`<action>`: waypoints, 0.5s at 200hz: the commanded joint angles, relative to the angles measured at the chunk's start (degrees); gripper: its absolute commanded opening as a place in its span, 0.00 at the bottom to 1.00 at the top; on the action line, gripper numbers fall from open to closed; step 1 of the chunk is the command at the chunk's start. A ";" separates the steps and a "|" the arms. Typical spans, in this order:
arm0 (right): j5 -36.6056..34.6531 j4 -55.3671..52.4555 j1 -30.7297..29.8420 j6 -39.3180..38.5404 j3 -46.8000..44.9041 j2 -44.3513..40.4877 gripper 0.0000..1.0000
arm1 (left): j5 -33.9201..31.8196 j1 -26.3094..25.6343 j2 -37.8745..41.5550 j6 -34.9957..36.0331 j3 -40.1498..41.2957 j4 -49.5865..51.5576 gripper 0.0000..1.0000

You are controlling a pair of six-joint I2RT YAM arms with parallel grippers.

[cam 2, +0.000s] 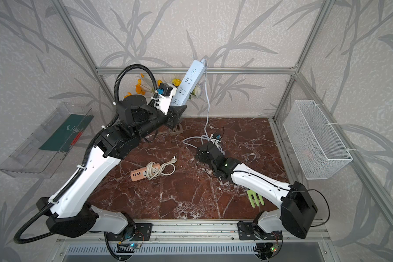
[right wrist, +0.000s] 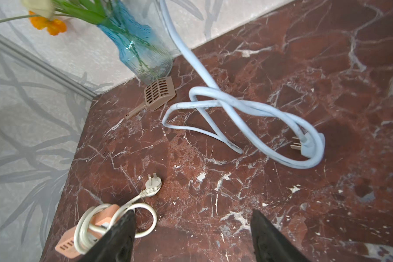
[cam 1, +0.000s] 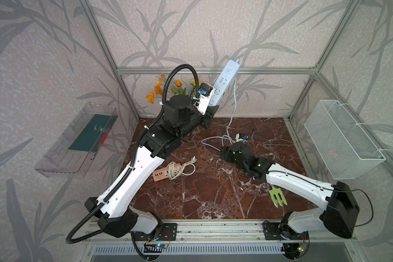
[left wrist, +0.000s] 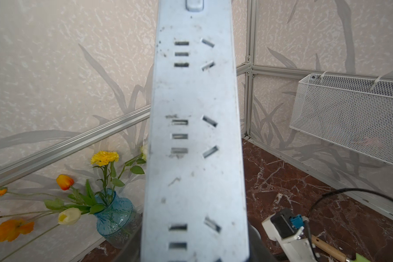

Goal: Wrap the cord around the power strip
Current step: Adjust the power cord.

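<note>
Wrap not yet begun: left gripper (cam 1: 210,110) pinches the lower end of the power strip (cam 1: 222,84), tilted above the table's (cam 1: 213,195) 12 o'clock edge, cord (cam 1: 233,108) hanging to loose loops below — right gripper (right wrist: 193,217), jaws spread and empty, must next grasp that slack.

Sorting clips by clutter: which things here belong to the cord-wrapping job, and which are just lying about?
In the job: white power strip, raised in the left gripper; its pale cord, trailing onto the table; right gripper, jaws open.
Lying about: orange power strip, cord already wrapped; flower vase; brown scoop; green fork; wire basket; clear tray.
</note>
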State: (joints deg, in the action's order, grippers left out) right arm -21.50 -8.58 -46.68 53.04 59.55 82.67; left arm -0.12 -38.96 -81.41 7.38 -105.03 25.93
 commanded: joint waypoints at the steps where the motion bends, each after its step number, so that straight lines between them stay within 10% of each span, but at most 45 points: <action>1: -3.19 2.39 -0.17 11.68 2.56 4.35 0.79 | 1.22 -0.59 2.99 -3.59 1.53 -8.29 0.00; 100: -21.72 -24.40 -1.40 45.39 33.50 35.90 0.76 | 0.93 -4.63 3.27 -7.87 4.94 -10.00 0.00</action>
State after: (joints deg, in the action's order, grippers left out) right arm -35.66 -19.42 -47.81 87.61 89.60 114.26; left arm 0.99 -43.07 -80.42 0.84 -97.89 20.84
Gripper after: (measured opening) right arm 0.778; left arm 0.454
